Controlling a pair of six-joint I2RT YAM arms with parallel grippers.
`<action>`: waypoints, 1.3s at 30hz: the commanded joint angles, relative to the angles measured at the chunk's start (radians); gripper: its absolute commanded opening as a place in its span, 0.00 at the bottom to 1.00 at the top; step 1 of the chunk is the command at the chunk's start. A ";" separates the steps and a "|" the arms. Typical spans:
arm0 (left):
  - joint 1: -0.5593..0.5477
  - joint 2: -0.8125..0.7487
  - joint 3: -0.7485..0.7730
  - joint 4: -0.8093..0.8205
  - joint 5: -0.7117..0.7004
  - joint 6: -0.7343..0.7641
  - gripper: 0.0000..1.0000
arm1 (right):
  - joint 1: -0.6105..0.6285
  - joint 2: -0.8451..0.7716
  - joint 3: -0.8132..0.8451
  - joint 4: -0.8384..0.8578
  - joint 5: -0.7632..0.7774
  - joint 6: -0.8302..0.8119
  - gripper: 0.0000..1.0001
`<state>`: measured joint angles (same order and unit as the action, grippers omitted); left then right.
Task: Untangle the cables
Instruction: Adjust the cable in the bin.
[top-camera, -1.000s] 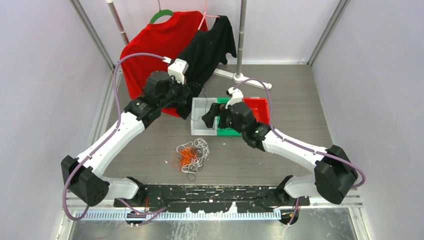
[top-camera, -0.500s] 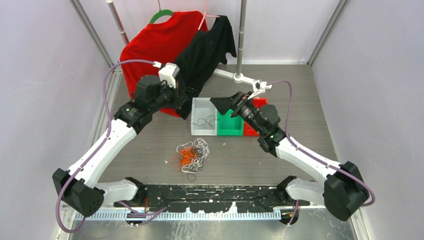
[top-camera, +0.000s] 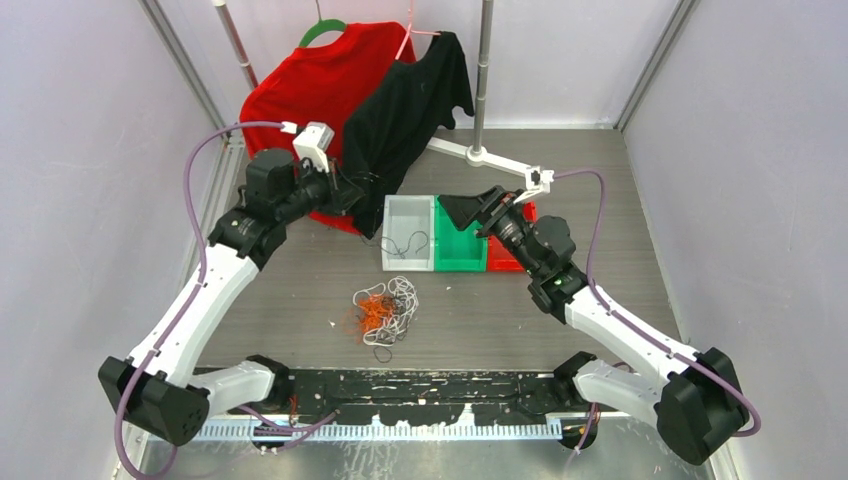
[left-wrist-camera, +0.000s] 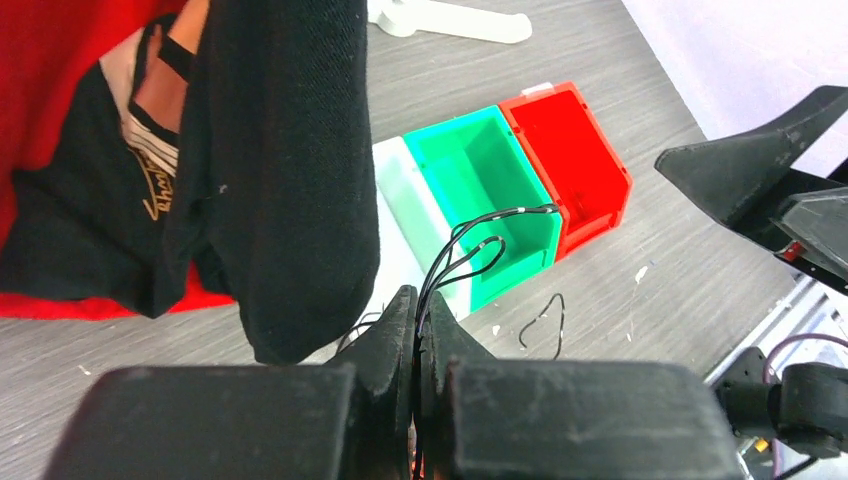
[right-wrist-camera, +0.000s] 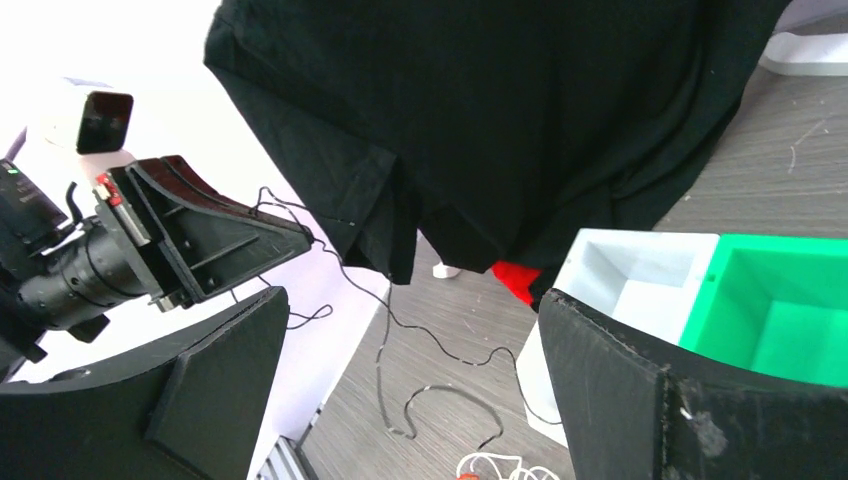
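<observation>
Cables (top-camera: 385, 308) lay in a white and orange tangle on the table (top-camera: 600, 200), between the arms and the bins. One thin black cable (left-wrist-camera: 468, 245) was pinched in the closed left claw (left-wrist-camera: 415, 305), held up beside the black shirt (top-camera: 410, 100), and trailed down by the white bin (top-camera: 400, 212). The right claw (right-wrist-camera: 410, 310) hovered wide open, holding nothing, near the green bin (top-camera: 458, 255).

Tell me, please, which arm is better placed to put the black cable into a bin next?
Left, probably. The left gripper is shut on the black cable, which hangs down toward the white bin. The right gripper stands open and holds nothing, near the green bin.
</observation>
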<state>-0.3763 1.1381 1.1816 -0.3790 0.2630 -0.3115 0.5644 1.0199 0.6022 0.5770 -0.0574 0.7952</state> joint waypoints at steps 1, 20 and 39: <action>-0.011 0.018 0.025 0.035 0.073 -0.023 0.00 | -0.003 -0.009 0.064 -0.043 0.013 -0.046 1.00; -0.176 0.229 0.119 0.120 -0.307 0.230 0.00 | -0.001 0.033 0.070 -0.178 0.037 -0.051 0.88; -0.171 0.171 0.096 0.216 -0.337 0.414 0.00 | -0.002 0.107 0.119 -0.308 0.078 -0.048 0.77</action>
<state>-0.5484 1.3720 1.2606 -0.2348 -0.0570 0.0456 0.5644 1.1286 0.6617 0.2832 -0.0170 0.7586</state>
